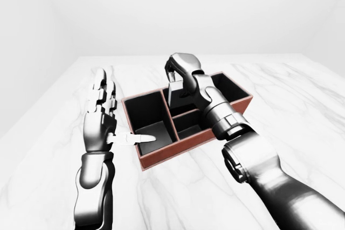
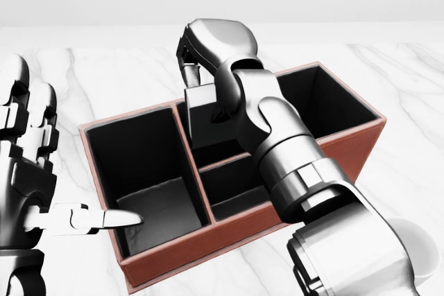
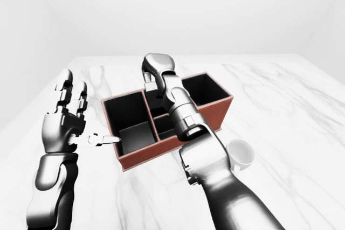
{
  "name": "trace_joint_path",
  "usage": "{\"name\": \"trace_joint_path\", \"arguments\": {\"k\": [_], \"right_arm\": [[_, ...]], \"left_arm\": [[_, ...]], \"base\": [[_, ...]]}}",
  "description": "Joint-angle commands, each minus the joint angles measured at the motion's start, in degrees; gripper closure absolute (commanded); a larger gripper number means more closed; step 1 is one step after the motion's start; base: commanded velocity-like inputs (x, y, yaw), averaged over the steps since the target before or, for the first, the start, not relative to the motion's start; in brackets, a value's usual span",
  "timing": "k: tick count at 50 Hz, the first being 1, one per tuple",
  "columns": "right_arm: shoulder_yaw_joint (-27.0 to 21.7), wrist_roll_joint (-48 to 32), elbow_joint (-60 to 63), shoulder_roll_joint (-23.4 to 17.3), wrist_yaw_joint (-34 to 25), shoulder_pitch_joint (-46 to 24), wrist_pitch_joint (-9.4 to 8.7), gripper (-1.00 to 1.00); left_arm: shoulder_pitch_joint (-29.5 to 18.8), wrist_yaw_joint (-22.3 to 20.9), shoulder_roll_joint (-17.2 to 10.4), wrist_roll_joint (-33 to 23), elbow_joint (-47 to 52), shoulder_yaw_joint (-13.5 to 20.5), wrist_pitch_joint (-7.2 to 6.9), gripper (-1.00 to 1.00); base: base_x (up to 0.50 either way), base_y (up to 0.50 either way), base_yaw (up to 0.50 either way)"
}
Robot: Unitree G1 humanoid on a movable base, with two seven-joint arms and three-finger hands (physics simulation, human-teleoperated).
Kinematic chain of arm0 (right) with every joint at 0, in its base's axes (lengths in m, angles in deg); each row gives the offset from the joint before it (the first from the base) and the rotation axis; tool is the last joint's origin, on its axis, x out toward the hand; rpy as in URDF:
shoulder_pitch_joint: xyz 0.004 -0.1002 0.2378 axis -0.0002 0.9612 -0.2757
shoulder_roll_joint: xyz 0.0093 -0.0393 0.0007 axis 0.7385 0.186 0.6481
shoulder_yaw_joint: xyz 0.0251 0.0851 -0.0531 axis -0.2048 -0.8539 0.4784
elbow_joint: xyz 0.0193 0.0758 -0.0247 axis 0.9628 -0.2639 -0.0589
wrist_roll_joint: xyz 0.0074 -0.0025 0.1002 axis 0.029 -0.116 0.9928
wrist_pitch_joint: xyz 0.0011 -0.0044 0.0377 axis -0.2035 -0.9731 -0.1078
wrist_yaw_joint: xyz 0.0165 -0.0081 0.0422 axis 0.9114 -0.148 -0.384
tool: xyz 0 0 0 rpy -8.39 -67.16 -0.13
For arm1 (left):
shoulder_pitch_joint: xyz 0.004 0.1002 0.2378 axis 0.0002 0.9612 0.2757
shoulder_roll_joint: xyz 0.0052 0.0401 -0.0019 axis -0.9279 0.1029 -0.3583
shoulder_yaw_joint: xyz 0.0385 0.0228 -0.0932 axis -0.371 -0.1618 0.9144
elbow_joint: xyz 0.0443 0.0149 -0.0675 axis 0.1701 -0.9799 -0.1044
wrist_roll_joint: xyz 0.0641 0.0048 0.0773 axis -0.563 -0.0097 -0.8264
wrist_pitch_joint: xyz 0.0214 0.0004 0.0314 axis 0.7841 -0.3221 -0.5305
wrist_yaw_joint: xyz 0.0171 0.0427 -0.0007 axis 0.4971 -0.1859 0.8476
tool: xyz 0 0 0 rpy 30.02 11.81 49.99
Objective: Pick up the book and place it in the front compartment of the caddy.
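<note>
The caddy (image 2: pixel 347 149) is a red-brown box with black compartments, lying slantwise on the marble table (image 2: pixel 104 74). My right hand (image 2: pixel 198 77) reaches over it and is shut on the top of a grey book (image 2: pixel 203 116). The book stands upright, its lower part inside the upper middle compartment. The smaller middle compartment below it and the large left compartment hold nothing I can see. My left hand (image 2: pixel 66 171) stays open at the left of the head view, fingers up. Its thumb (image 2: pixel 118 218) points across the left compartment's edge.
A white cup (image 3: pixel 241 153) stands on the table just right of the caddy's lower corner, beside my right forearm. The marble top stretches wide on all sides in the eye views, ending at a plain white wall.
</note>
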Motion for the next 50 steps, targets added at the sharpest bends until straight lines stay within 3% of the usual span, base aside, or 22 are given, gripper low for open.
{"name": "trace_joint_path", "arguments": {"k": [1,25,50], "right_arm": [[-0.3,-1.6,0.8,-0.4,1.7,-0.4,0.79,1.0],[-0.3,-2.2,-2.4,-0.4,5.6,-0.3,3.56,1.0],[-0.1,-2.6,-3.8,-0.4,7.3,0.0,4.44,1.0]], "left_arm": [[0.2,0.0,0.0,-0.1,0.4,-0.2,0.0,-1.0],[0.1,-0.1,0.1,-0.4,0.1,-0.3,0.0,-1.0],[0.4,-0.1,0.2,-0.6,-0.4,-0.7,0.0,-1.0]], "base": [[0.0,0.0,0.0],[0.0,0.0,0.0],[0.0,0.0,0.0]]}}
